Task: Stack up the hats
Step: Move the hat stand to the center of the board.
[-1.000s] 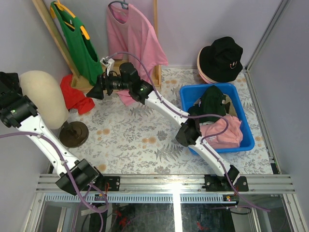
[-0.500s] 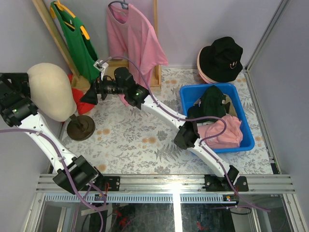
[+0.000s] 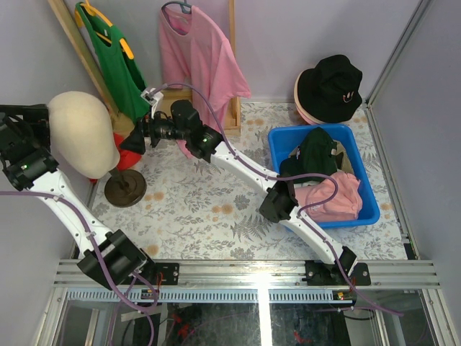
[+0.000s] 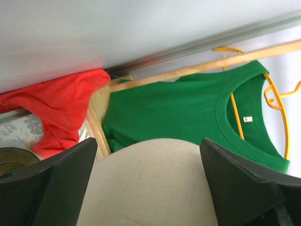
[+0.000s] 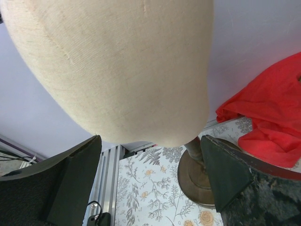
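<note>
Both arms crowd the mannequin head (image 3: 79, 133) at the upper left of the overhead view, well apart from the hats. The black bucket hat (image 3: 330, 86) sits on a pink hat (image 3: 302, 109) at the upper right. A dark green cap (image 3: 317, 153) and a pink cap (image 3: 333, 198) lie in the blue bin (image 3: 368, 189) at right.

The left gripper (image 4: 149, 141) has its jaws spread wide on either side of the head; I cannot tell whether they press on it or only flank it. The right gripper (image 3: 131, 141) is wide open with nothing in it, its tips just beside the head.

The head sits upright above its round base (image 3: 124, 191) (a narrow stem, by the look of it). If the left jaws shove sideways, I think it topples toward the left edge or onto the red cloth (image 3: 124, 148). With the two grippers this near, one nudge could knock them together.
</note>
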You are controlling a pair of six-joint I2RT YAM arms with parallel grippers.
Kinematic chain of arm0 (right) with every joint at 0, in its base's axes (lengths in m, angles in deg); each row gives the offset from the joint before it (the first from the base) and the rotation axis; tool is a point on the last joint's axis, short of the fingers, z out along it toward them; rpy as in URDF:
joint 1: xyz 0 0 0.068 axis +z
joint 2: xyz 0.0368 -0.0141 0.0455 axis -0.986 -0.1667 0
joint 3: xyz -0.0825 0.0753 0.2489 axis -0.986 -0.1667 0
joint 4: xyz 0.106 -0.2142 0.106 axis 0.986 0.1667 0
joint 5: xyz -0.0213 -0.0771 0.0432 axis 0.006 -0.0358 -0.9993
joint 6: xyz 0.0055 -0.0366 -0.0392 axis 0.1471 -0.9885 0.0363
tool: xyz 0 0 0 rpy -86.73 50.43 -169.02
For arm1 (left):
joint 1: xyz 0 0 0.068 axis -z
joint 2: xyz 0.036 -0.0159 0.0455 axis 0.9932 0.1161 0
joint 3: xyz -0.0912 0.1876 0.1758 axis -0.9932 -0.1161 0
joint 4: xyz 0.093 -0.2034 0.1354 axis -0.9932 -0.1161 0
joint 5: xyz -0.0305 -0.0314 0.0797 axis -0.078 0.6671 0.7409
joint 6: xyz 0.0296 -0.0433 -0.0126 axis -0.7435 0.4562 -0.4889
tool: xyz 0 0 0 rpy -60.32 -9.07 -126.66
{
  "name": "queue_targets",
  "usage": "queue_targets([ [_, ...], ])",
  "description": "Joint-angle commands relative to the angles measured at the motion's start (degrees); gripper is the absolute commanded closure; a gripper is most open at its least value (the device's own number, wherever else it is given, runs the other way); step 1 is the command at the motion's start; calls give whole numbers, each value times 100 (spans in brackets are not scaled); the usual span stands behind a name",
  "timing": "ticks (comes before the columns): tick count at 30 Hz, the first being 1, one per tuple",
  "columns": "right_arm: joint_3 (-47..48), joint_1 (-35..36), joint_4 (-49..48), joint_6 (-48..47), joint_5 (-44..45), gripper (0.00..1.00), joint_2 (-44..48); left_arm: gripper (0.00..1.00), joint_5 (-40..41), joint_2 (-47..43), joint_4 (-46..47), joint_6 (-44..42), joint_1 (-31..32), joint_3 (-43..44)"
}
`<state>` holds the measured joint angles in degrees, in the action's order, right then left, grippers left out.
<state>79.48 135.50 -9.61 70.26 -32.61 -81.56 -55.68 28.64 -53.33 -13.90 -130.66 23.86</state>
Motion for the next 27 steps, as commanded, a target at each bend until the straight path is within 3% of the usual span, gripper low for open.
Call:
queue_targets([
  [1,141,-37,-152,-215,240,7,441,12,-1026,252,-934,-395,74,-436],
  [13,199,-204,13,-282,352,7,527,14,-1579,487,-965,-443,319,-355],
  [27,176,-295,103,-351,318,7,712,15,-1102,565,-1395,-463,1234,-186],
])
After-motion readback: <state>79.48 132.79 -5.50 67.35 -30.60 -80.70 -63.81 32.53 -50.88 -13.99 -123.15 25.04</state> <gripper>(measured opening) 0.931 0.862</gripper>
